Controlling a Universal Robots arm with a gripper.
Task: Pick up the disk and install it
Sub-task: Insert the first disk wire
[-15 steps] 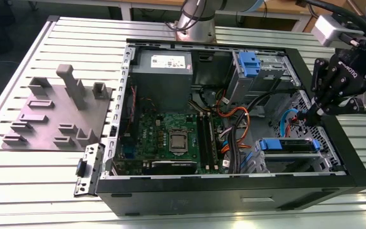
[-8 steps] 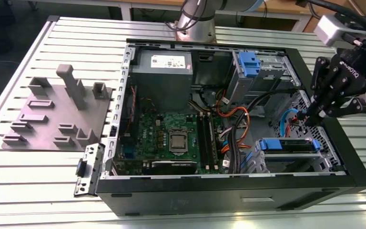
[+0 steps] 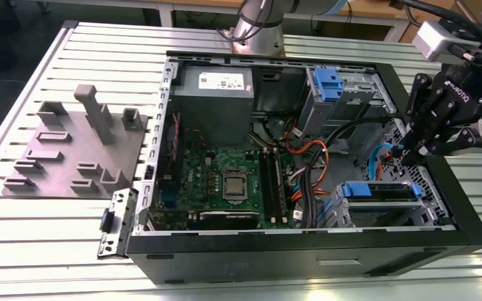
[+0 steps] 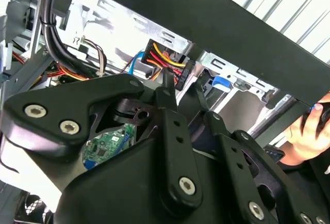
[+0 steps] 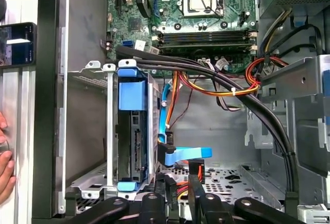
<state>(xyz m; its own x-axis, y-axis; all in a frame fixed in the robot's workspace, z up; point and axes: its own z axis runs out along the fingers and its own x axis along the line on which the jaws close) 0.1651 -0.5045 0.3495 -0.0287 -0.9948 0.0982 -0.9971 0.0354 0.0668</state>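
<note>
The disk (image 5: 135, 136) stands on edge in the drive cage (image 5: 87, 182) at the corner of the open computer case, its blue rails and connector side facing the case interior. In the exterior view the disk (image 3: 381, 190) lies in the cage near the case's front, toward the exterior view's right. My gripper (image 3: 404, 157) hangs at the case's wall on that side, just above and behind the cage. In the first wrist view my gripper (image 5: 181, 180) is a short way from the disk's end, beside a loose blue cable connector (image 5: 186, 154). Red and yellow power wires (image 4: 165, 59) hang just beyond my gripper (image 4: 183, 87).
Thick black cable bundles (image 5: 216, 79) cross the case above the cage. The motherboard (image 3: 224, 182) lies on the case floor, and the grey power-supply box (image 3: 216, 84) sits at the back. A grey fixture block (image 3: 73, 147) rests on the table. A person's hand (image 5: 5, 167) is outside the case wall.
</note>
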